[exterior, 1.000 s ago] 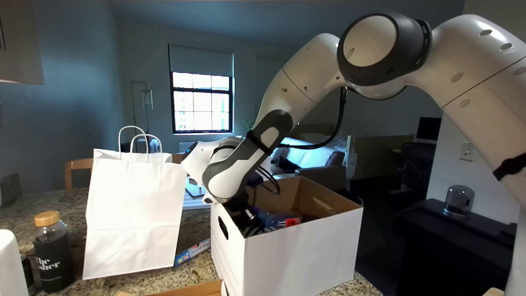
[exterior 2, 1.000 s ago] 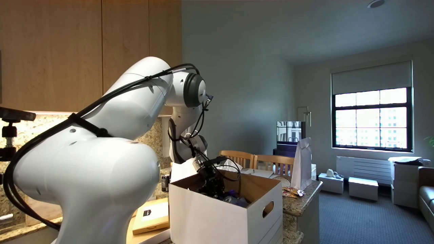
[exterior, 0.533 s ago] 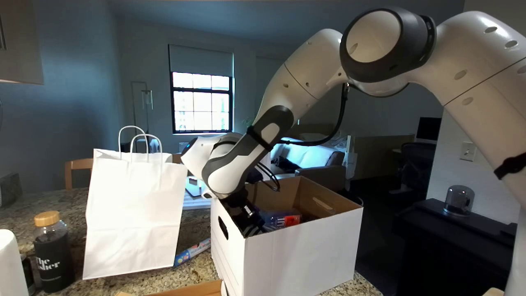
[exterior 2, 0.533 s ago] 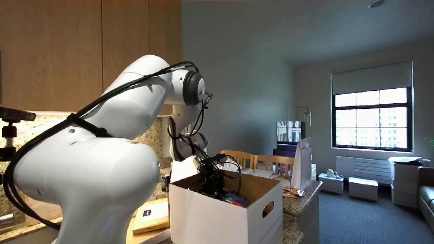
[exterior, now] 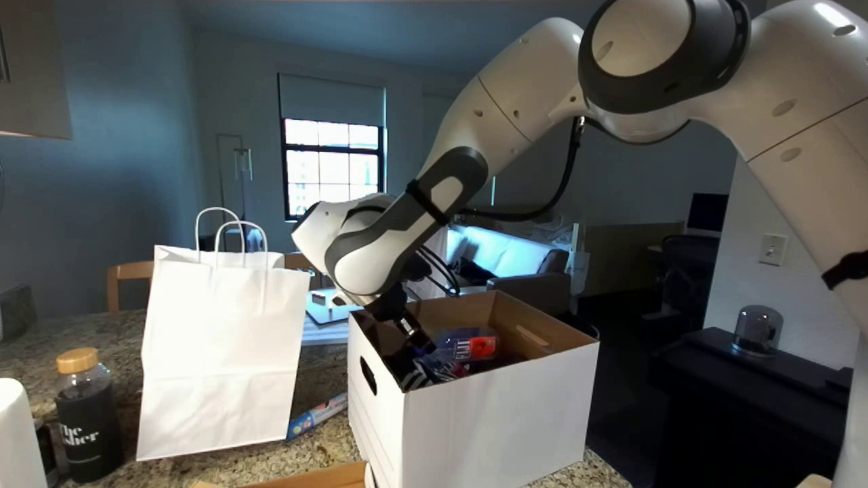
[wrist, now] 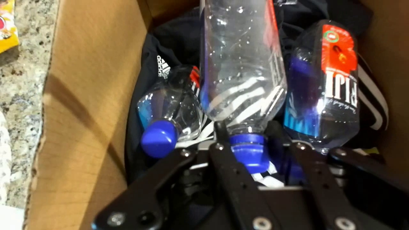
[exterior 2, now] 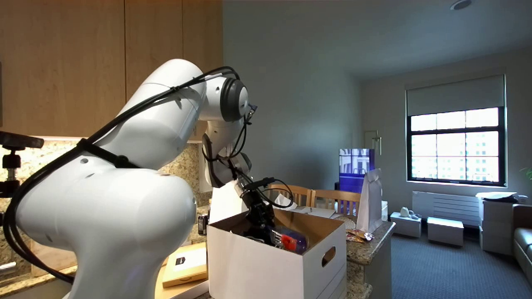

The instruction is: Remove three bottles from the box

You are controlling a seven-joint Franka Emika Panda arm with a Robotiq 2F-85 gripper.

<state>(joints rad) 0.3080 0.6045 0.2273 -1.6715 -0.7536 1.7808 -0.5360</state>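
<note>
The white cardboard box (exterior: 502, 420) stands on the counter and also shows in an exterior view (exterior 2: 253, 265). Its brown inner wall (wrist: 92, 80) shows in the wrist view. My gripper (wrist: 247, 129) is inside the box, shut on the blue-capped neck of a clear bottle (wrist: 239, 57). The held bottle's red label shows in both exterior views (exterior: 481, 348) (exterior 2: 289, 242). It is tilted, with its body pointing away from the gripper. A second bottle (wrist: 183, 105) with a blue cap lies at its left. A FIJI bottle (wrist: 322, 86) lies at its right.
Dark clothing (wrist: 175, 41) with white stripes lies under the bottles. A white paper bag (exterior: 224, 352) stands beside the box. A dark drink bottle (exterior: 88, 420) with a wooden lid and a blue tube (exterior: 319, 413) are on the counter. A flat cardboard package (exterior 2: 187, 265) lies near the box.
The arm and gripper have risen within the box. The held bottle has come up with the gripper, and its red label shows more in both exterior views.
</note>
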